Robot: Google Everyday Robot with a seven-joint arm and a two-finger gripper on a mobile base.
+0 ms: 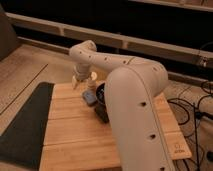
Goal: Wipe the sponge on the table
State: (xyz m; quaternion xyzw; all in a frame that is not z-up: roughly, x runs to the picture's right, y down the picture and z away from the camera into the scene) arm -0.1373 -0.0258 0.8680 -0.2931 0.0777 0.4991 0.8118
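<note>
Looks like a robotics lab or test room to me, not a home. Loose black cables (196, 111) snake along the right side, and a dark wall with pale horizontal rails (140, 44) runs behind. The big white robot arm (132, 105) has its gripper (83, 82) hanging over the far left of a light bamboo plank table (75, 142).

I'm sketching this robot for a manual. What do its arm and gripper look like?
The arm is cream-white, built of smooth, rounded, tube-like shells with small dark round dots along its side. No cables show on it. The gripper, over the far left edge of the table, has two short pale fingers, standing open.
</note>
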